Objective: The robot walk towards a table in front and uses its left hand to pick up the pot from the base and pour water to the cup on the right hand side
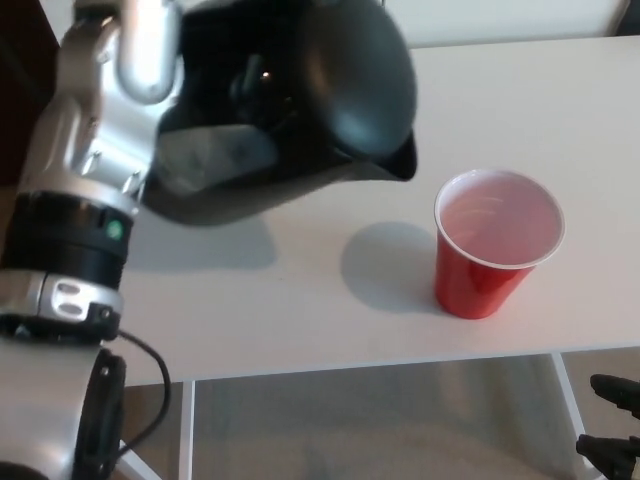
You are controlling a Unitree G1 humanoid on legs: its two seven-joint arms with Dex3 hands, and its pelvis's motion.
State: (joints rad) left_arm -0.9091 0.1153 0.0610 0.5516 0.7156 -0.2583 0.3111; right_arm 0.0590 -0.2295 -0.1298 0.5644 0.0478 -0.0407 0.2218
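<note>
Left robot hand (pixel 238 82): clamped on the pot (pixel 300 110), black on black, so hard to tell finger from handle. Carried clear of the counter (pixel 300 300), up in the top left of the head view, with nothing under its base but its own shadow on the white top. Tilted steeply, the short pointed spout (pixel 402 160) aimed toward the cup (pixel 497 245) but stopping short of it, up and to the left of the rim, not over the mouth. No stream visible at the spout.

Pot: rounded, bulbous, smooth black plastic with a dull sheen; a paler, greyish patch low on its flank. Contents hidden.

Cup: red plastic, tapered, upright on the counter toward its right front, well apart from the pot. White rolled rim, pale pinkish inside with faint ridges. Cannot tell whether any water lies in it.

Left arm (pixel 90 200): brushed silver shells with black ribbed bands, rising from the lower left corner to the wrist at the top edge; a small green mark on one black band. Thin black cable (pixel 150 365) looping off it below the counter edge.

Counter: flat, matt white, on slim white legs; beige floor (pixel 380 420) beneath.

Right robot hand (pixel 612 425): only a black sliver in the bottom right corner, below counter level, touching nothing visible; apart or together, cannot tell.
</note>
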